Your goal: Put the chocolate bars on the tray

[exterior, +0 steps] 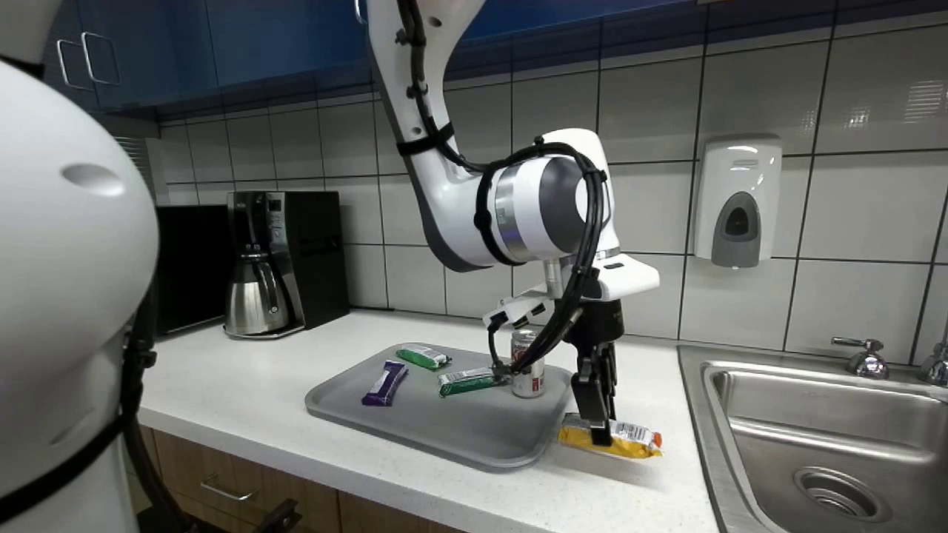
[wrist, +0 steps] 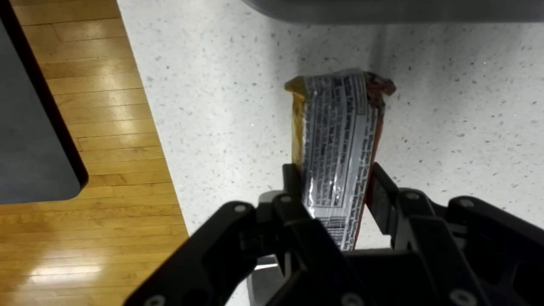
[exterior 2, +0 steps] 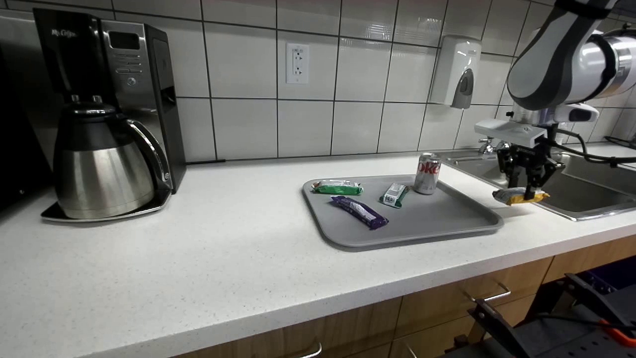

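A Robotiq gripper [wrist: 334, 180] grasps a yellow-wrapped chocolate bar [wrist: 335, 114] by its long sides, presumably for a steady carry onto the nearby grey tray [exterior: 444, 433].

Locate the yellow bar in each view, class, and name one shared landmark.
In an exterior view: the yellow bar, lower right of center.
In an exterior view: the yellow bar, toward the right, just below mid-height.
Wrist view: the yellow bar, near center, held in the claw.
Shared landmark: the gray tray, left of the yellow bar in both exterior views, at the wrist view's top.
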Tool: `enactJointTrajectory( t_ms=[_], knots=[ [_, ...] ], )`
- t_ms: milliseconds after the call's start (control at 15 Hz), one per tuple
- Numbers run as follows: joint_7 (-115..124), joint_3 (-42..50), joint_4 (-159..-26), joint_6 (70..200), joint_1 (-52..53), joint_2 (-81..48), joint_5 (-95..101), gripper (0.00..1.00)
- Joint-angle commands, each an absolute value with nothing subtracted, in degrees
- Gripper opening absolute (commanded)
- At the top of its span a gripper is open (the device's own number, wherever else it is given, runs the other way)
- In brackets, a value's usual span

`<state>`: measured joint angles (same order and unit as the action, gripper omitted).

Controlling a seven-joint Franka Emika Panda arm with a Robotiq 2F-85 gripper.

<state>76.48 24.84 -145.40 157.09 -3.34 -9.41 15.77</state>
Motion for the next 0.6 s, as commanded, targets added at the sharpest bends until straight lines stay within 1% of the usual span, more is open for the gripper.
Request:
enactJointTrajectory(
  t_ms=[0,533],
  knots=[
    [78.2,23.1,-147.5,154.3,-3.1,-4.3,19.3,0.17],
    [79.2,16.3,-149.5,155.1,-2.8,-3.1,18.6,0.17]
  ],
)
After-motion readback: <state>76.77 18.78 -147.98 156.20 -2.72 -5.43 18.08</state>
